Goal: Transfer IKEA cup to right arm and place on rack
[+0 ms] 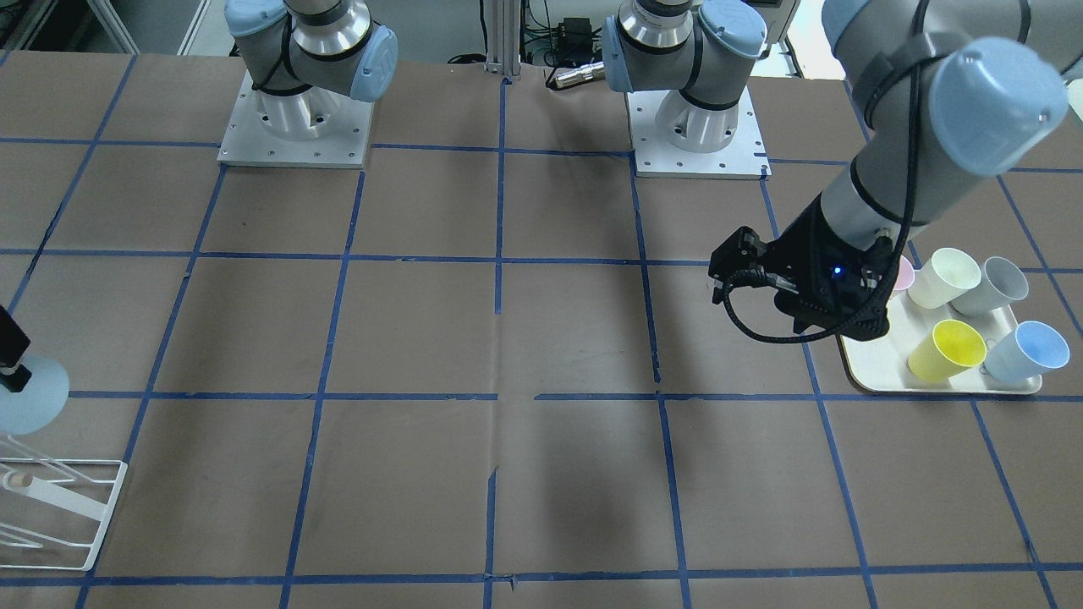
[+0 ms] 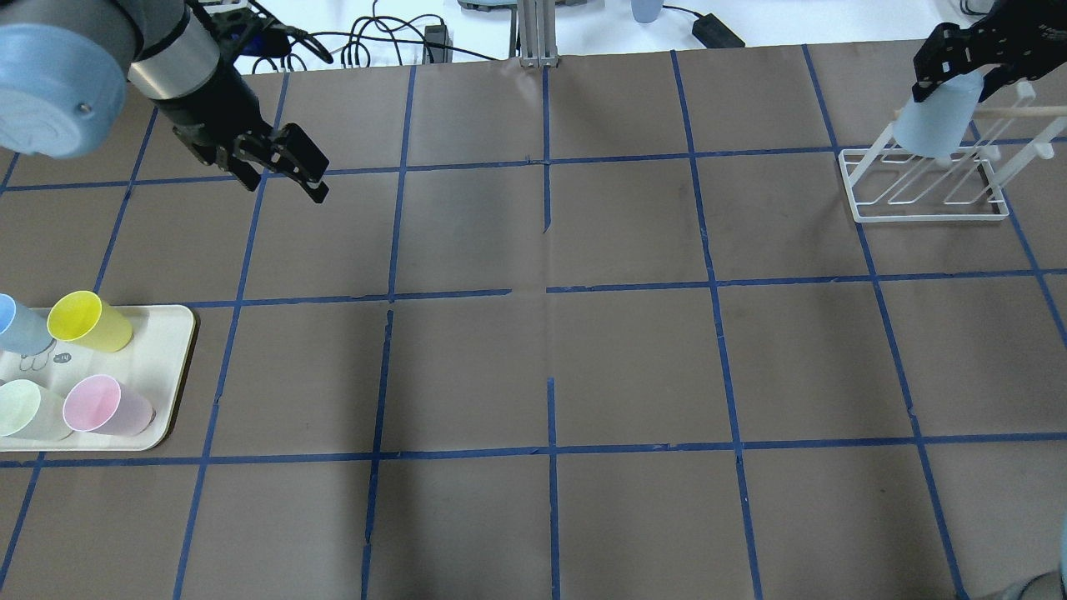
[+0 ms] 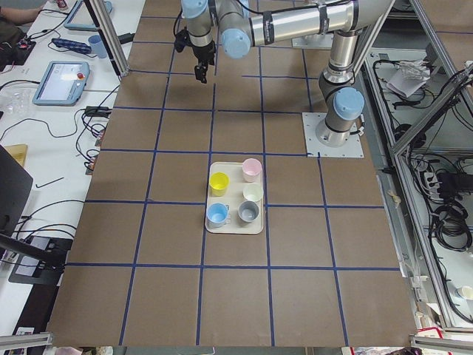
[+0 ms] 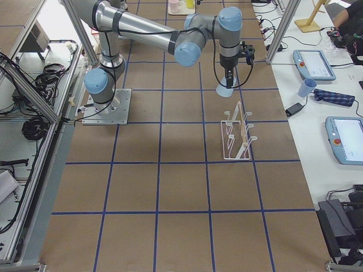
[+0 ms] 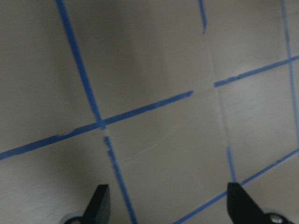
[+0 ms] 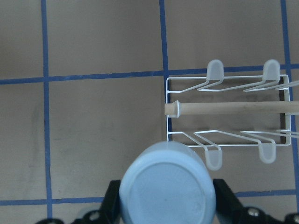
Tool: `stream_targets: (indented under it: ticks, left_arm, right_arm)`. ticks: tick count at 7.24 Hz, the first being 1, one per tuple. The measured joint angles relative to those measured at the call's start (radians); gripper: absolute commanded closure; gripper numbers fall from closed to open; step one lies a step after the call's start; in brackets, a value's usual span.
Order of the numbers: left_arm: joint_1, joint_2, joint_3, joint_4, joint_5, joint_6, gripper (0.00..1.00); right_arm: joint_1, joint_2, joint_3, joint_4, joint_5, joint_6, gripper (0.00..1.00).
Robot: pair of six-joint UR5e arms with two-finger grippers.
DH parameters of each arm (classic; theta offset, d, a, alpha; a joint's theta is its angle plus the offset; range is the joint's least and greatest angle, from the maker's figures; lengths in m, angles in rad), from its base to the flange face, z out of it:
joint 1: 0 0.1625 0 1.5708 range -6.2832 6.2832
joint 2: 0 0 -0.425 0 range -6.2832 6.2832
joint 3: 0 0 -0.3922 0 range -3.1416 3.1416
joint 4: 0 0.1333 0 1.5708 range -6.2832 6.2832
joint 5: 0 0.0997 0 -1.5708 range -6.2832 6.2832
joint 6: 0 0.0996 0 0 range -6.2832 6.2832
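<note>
Overhead view, near to far.

- Cream tray point(image 3: 233, 231) sits on the taped brown table point(image 2: 633, 367) on the robot's left. It holds five cups standing upright: yellow cup point(image 3: 219, 182), pink cup point(image 3: 252, 170), cream cup point(image 3: 253, 193), grey cup point(image 3: 247, 214), and a second pale blue cup point(image 3: 216, 214).
- Left gripper point(image 2: 313, 177) is farther out than the tray, off the table surface. Its fingers are spread wide with nothing between them. The left wrist view shows only tape lines and bare table between the two fingertips point(image 5: 99, 203).
- White wire rack point(image 2: 925, 218) stands at the far right of the table, with a wooden rod point(image 6: 233, 108) running along its middle and white pegs slanting out on both sides.
- Right gripper point(image 2: 971, 75) is above the rack's end and clamped on the IKEA cup point(image 2: 938, 117).
- The cup is held inverted, flat base toward the wrist camera and mouth down, clear of the table.
- In the right wrist view the cup overlaps the rack's near corner beside a peg. I cannot tell whether it touches the peg.
</note>
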Motion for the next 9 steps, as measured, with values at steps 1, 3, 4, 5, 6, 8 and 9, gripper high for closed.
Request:
stream_targets:
  ticks: [1, 3, 4, 5, 6, 8, 9]
  left_arm:
    - [-0.019, 0.018, 0.071, -0.073, 0.034, -0.052, 0.0]
    - [-0.037, 0.045, 0.12, -0.129, 0.038, -0.211, 0.0]
    - [-0.039, 0.052, 0.116, -0.14, 0.04, -0.244, 0.0]
    - [-0.04, 0.06, 0.108, -0.144, 0.042, -0.261, 0.0]
    - [-0.041, 0.07, 0.1, -0.147, 0.043, -0.287, 0.0]
    - [-0.041, 0.104, 0.059, -0.147, 0.041, -0.336, 0.0]
    - [-0.041, 0.128, 0.028, -0.14, 0.04, -0.342, 0.0]
  right_arm:
    - [-0.028, 0.02, 0.003, -0.03, 0.032, -0.04, 1.0]
    - [-0.064, 0.049, 0.022, -0.072, 0.06, -0.089, 1.0]
    - [-0.077, 0.058, 0.035, -0.091, 0.063, -0.108, 1.0]
    - [-0.086, 0.064, 0.049, -0.11, 0.064, -0.118, 1.0]
    - [-0.089, 0.072, 0.061, -0.129, 0.065, -0.121, 0.94]
    - [-0.09, 0.099, 0.074, -0.157, 0.065, -0.123, 0.49]
    - [-0.091, 0.109, 0.078, -0.172, 0.065, -0.123, 0.0]
